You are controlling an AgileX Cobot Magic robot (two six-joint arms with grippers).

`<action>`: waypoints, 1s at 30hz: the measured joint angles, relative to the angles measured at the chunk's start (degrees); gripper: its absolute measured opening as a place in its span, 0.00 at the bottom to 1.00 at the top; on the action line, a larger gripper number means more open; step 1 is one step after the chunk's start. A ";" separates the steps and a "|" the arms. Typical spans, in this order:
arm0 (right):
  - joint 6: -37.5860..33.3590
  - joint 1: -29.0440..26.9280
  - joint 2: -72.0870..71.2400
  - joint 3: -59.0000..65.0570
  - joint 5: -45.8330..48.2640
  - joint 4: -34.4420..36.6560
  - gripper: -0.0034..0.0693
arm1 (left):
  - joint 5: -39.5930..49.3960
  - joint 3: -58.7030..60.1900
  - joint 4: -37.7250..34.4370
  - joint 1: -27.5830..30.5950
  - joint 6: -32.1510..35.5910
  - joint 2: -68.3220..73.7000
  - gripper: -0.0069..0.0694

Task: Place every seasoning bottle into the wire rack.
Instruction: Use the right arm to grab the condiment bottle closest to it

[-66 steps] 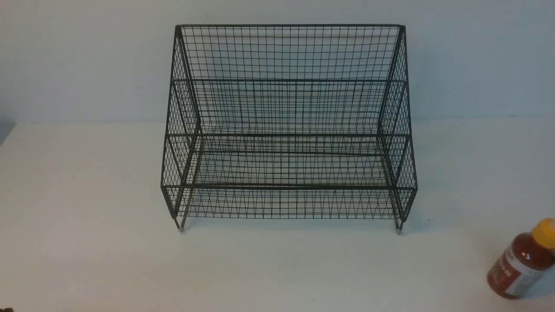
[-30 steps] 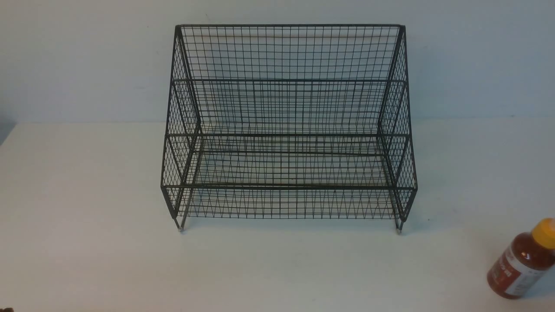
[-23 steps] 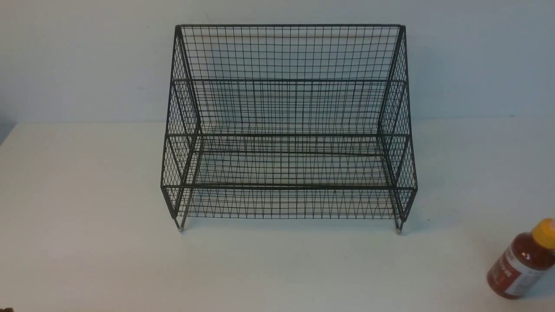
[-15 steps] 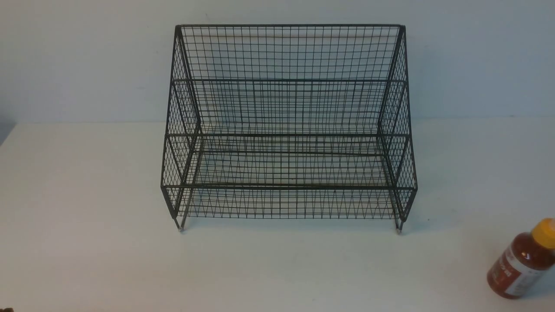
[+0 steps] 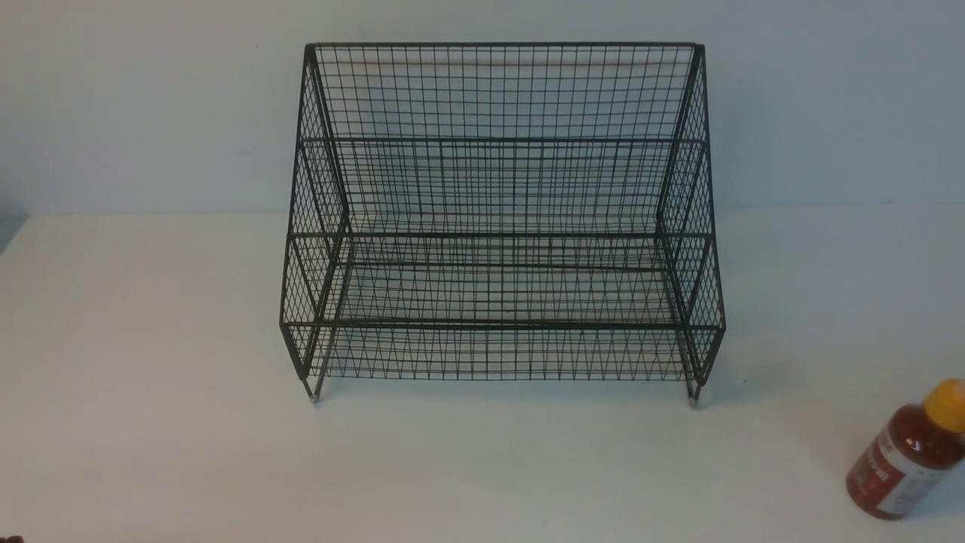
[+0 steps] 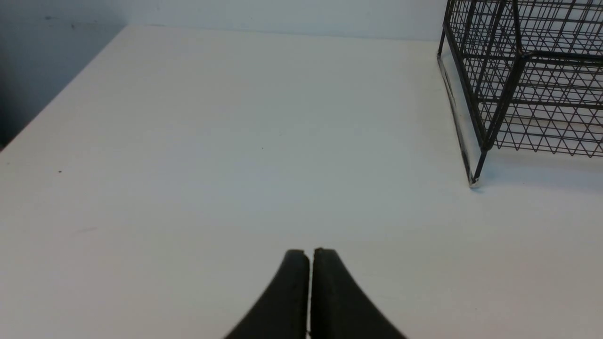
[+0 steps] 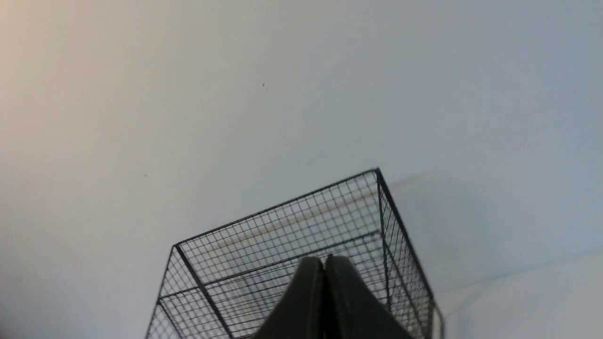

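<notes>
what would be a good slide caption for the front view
A sauce bottle with a yellow cap stands right of the wire rack on a white table

- So the bottle (image 5: pixel 905 461) is filled with red sauce and topped with a yellow cap, its nozzle tip partly cut off by the front view's edge. A white label with red print is wrapped round it. It's been left outside the rack, well off to the right and nearer the camera, cap end angled up and rightward in that view.
- The rack (image 5: pixel 501 326) is made of black wire mesh, with a tall grid back and stepped tiers. It's stood upright on small feet, nothing loaded.
</notes>
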 joint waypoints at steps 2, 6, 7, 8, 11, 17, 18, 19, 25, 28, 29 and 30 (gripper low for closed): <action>1.55 0.00 5.18 -5.85 7.13 -5.70 0.04 | 0.00 0.00 0.00 0.00 0.00 0.00 0.08; 10.05 0.00 17.69 -13.98 23.37 -19.02 0.07 | 0.00 0.00 0.00 0.00 0.00 0.00 0.08; 10.05 0.00 18.30 -14.18 23.37 -19.65 0.07 | 0.00 0.00 0.00 0.00 0.00 0.00 0.08; 13.43 0.00 22.45 -15.13 27.51 -23.81 0.09 | 0.00 0.00 0.00 0.00 0.00 0.00 0.08; 18.37 0.00 29.72 -15.48 30.48 -29.31 0.15 | 0.00 0.00 0.00 0.00 0.00 0.00 0.08; 16.12 0.00 39.51 -15.77 28.44 -28.85 0.36 | 0.00 0.00 0.00 0.00 0.00 0.00 0.08; 13.60 0.00 41.24 -16.30 27.60 -27.85 0.43 | 0.00 0.00 0.00 0.00 0.00 0.00 0.08; 12.36 0.00 42.63 -16.68 27.36 -27.35 0.48 | 0.00 0.00 0.00 0.00 0.00 0.00 0.08; 8.05 0.00 49.29 -18.27 26.95 -26.48 0.85 | 0.00 0.00 0.00 0.00 0.00 0.00 0.08; 7.93 0.00 51.18 -18.48 26.95 -26.85 0.93 | 0.00 0.00 0.00 0.00 0.00 0.00 0.08; 7.93 0.00 52.57 -18.59 26.95 -27.38 0.96 | 0.00 0.00 0.00 0.00 0.00 0.00 0.08; 7.93 0.00 53.90 -18.59 26.95 -27.99 0.98 | 0.00 0.00 0.00 0.00 0.00 0.00 0.08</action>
